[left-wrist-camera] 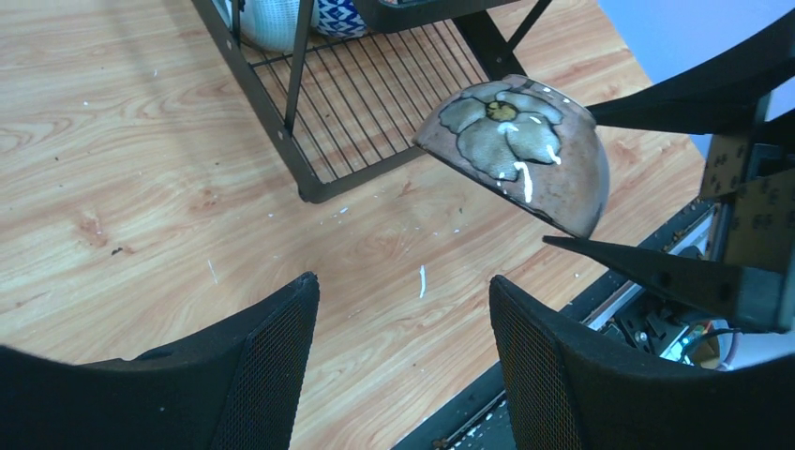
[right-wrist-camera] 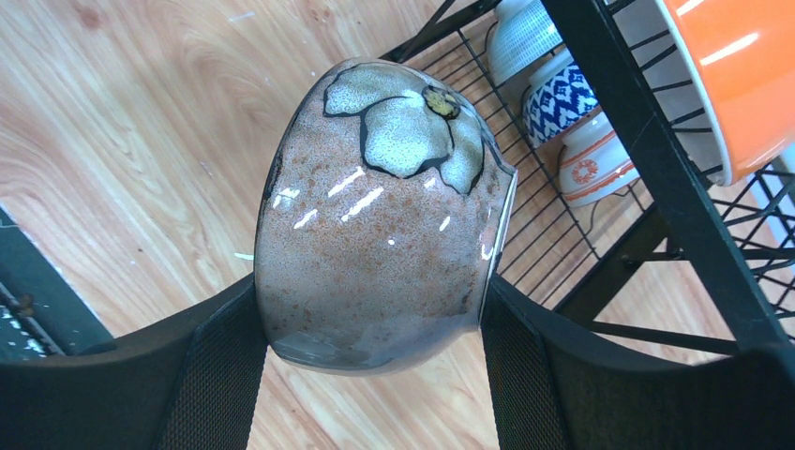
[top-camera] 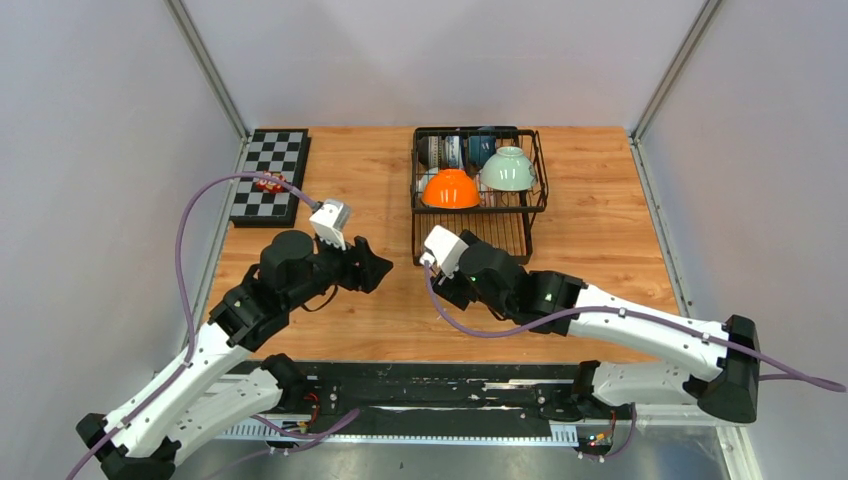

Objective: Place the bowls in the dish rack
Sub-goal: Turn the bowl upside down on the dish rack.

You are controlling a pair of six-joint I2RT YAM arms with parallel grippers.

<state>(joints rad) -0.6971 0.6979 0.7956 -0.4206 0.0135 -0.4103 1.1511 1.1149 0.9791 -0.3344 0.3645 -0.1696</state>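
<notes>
Right gripper (right-wrist-camera: 370,375) clasps a brown speckled ceramic bowl (right-wrist-camera: 375,253), grey-flowered, with the black wire dish rack (right-wrist-camera: 637,122) just ahead. Carrying step; next probably a lift over its edge. Left gripper (left-wrist-camera: 403,356) gapes empty.

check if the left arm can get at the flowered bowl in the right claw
Probably yes: the left claw is open and empty, facing the flowered bowl with nothing between, though the right claw grips its sides.

Lab test cell: grey walls (top-camera: 100,100), wooden tabletop (top-camera: 370,190).
</notes>
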